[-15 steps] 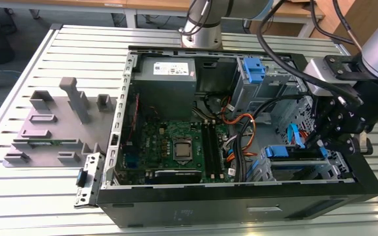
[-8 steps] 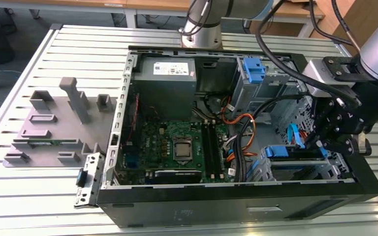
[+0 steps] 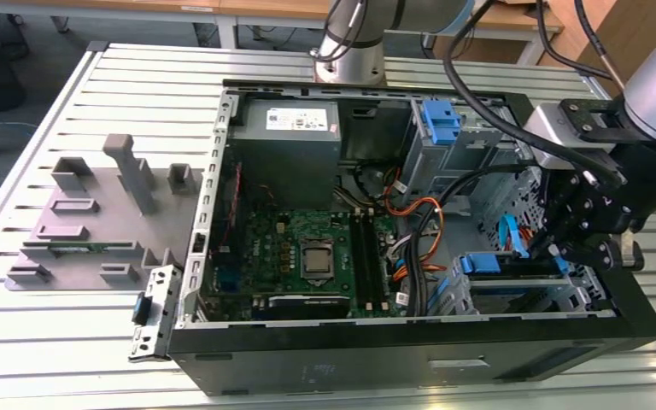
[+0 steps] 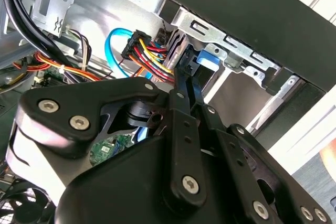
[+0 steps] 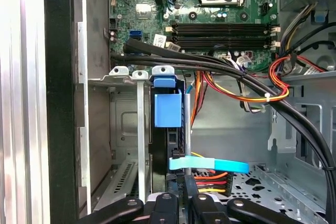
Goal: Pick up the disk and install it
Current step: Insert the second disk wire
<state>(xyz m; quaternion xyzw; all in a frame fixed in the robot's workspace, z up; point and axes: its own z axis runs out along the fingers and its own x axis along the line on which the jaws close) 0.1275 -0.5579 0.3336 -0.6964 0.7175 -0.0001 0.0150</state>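
The disk [image 3: 518,275] sits in the drive cage [image 3: 584,282] at the case's front corner, on the exterior view's right, with its blue tab [image 3: 494,262] facing the motherboard. In the first wrist view the disk [image 5: 160,150] stands edge-on in a cage slot, its blue tab [image 5: 168,109] between metal guides. My gripper [image 3: 567,248] hangs over the disk's cable end. In the second wrist view its gripper [image 4: 187,65] has the fingers drawn close together, with their tips at the disk's grey end [image 4: 176,45] beside the blue rail [image 4: 207,59]. The gripper's [image 5: 182,182] knuckles frame the slot.
The open computer case [image 3: 419,350] lies on a slatted metal table [image 3: 66,359]. Black, orange and red cables [image 5: 247,85] and a light blue data cable [image 5: 210,164] run close to the cage. A power-supply box [image 3: 288,120] and a second blue bracket [image 3: 442,120] sit at the far side. A grey fixture [image 3: 100,213] stands outside.
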